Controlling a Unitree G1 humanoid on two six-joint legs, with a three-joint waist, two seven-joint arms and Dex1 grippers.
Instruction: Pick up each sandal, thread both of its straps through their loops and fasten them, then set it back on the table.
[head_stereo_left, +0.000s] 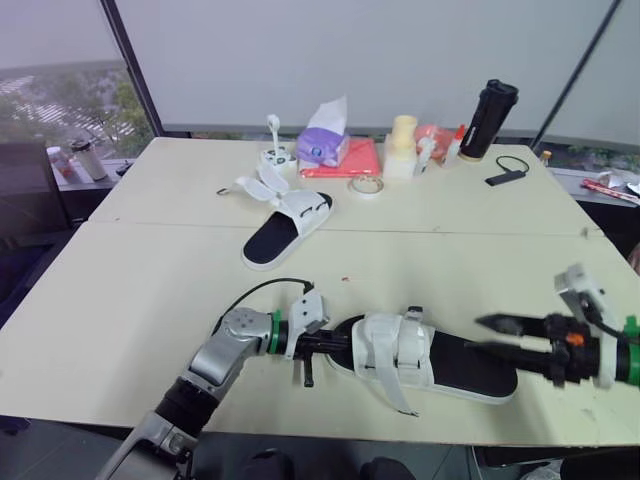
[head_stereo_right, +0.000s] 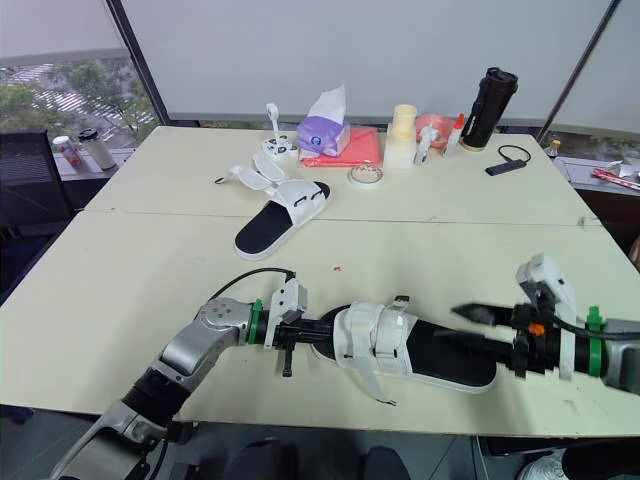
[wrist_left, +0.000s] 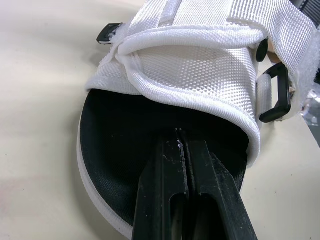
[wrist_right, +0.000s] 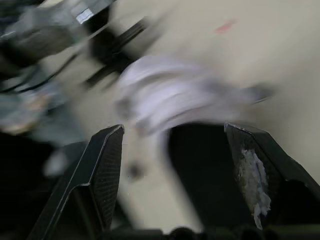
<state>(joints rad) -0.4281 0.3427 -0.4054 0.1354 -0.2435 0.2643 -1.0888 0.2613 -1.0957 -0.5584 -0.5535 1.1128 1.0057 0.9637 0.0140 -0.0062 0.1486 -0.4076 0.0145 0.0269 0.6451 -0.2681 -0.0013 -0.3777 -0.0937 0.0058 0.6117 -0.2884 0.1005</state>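
Note:
The near sandal (head_stereo_left: 440, 362), white mesh upper over a black insole, lies flat by the table's front edge with a loose strap end trailing toward that edge. My left gripper (head_stereo_left: 338, 343) is at its toe end. In the left wrist view the fingers (wrist_left: 165, 175) are pressed together, shut, over the black insole under the front strap, near a black loop (wrist_left: 276, 92). Just apart from the heel end, my right gripper (head_stereo_left: 488, 336) hovers open. The second sandal (head_stereo_left: 285, 225) lies at mid-table with its straps spread apart.
Along the far side stand a purple tissue pack (head_stereo_left: 325, 140), a red cloth (head_stereo_left: 347, 160), a tape roll (head_stereo_left: 366, 186), a pale cylinder (head_stereo_left: 403, 145) and a black bottle (head_stereo_left: 489, 118). A seam (head_stereo_left: 450, 234) joins the two tabletops.

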